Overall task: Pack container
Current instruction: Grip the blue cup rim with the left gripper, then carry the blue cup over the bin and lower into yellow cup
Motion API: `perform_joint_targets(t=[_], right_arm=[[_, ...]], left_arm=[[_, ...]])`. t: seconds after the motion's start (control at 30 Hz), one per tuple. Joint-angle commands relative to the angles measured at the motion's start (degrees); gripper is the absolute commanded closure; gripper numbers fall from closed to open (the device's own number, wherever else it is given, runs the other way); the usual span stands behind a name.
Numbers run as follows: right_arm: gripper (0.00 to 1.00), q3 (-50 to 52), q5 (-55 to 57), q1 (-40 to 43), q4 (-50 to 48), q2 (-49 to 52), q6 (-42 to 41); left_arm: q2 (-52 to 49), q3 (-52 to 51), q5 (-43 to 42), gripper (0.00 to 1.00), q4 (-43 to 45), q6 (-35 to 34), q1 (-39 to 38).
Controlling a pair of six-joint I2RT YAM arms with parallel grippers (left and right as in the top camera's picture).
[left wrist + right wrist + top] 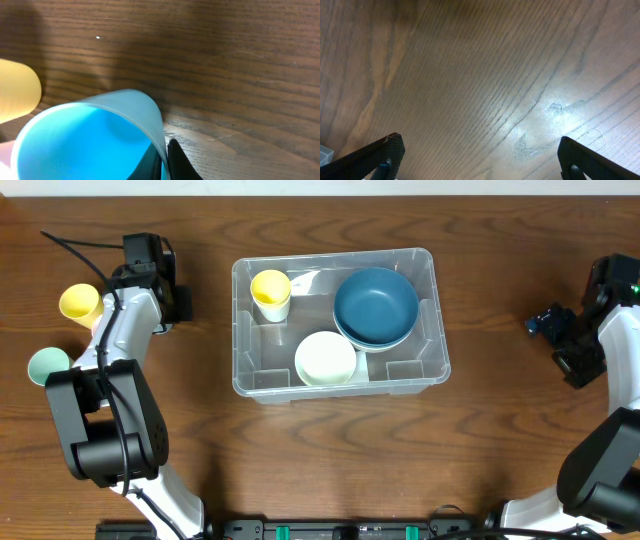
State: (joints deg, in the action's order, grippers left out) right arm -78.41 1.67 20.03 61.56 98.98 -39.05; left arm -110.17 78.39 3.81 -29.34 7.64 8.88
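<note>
The clear container (pixel 243 330) stands mid-table and holds a yellow cup (pixel 270 292), a dark blue bowl (pixel 375 305) and a pale bowl (pixel 325 358). At the table's left edge is a light blue cup (pixel 47 363), with another yellow cup (pixel 78 302) just behind it. In the left wrist view my left gripper (pixel 164 160) is shut on the wall of the light blue cup (pixel 90 140), one finger inside and one outside. My right gripper (pixel 552 328) hangs open over bare wood at the far right, with nothing between its fingers (pixel 385 150).
The loose yellow cup (pixel 17 90) lies close to the left of the held cup. My left arm's elbow (pixel 150 270) reaches up beside the container's left wall. Dark wood table (pixel 480 75) lies under the right gripper.
</note>
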Motion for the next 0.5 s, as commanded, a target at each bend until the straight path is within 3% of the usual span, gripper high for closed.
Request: perform_joint_targets(t=[0.0,0.27,0.47], right_arm=[[0.01,-0.20,0.24,0.17,-0.04,-0.07,-0.76],[0.01,-0.22,0.24,0.17,-0.04,-0.07,-0.76],[0.01,-0.22,0.24,0.17,-0.04,-0.07,-0.76]], left_arm=[[0.04,-0.24,0.24,0.94,-0.42,-2.64,-0.17],[6.05,1.38,0.26,0.94,-0.52,-2.60,-3.96],[16.74,2.58,0.26,0.94,0.35,-2.60,-8.50]])
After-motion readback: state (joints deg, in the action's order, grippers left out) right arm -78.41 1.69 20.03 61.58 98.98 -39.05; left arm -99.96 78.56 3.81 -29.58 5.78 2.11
